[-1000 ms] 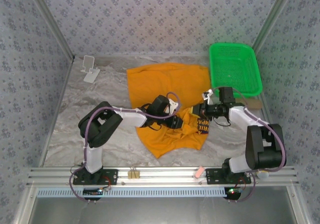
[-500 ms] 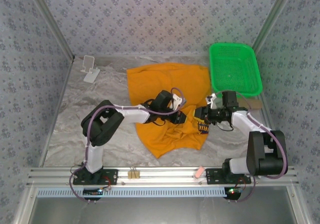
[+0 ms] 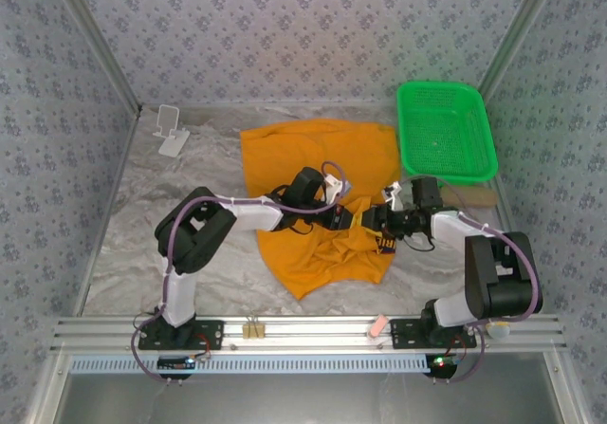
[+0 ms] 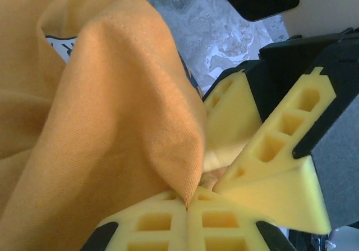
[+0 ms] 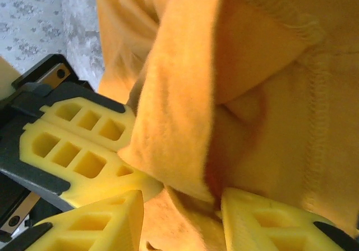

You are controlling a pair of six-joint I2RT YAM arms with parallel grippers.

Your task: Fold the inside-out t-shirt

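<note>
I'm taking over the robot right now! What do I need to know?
Left end effector: shut on a pinch of the t-shirt.
Right end effector: open, loose cloth in the gap, not gripped.
T-shirt: middle of the table, far part flat, near part bunched where both end effectors meet.
Done: no neat fold yet.
Left: flatten it and fold.

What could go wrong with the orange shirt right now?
The left gripper pinches just a small tip of the t-shirt, so the fold might slip out. The right gripper stands open with cloth between its fingers, so it might drag the shirt when it backs off. Both grippers sit very close and might bump.
</note>
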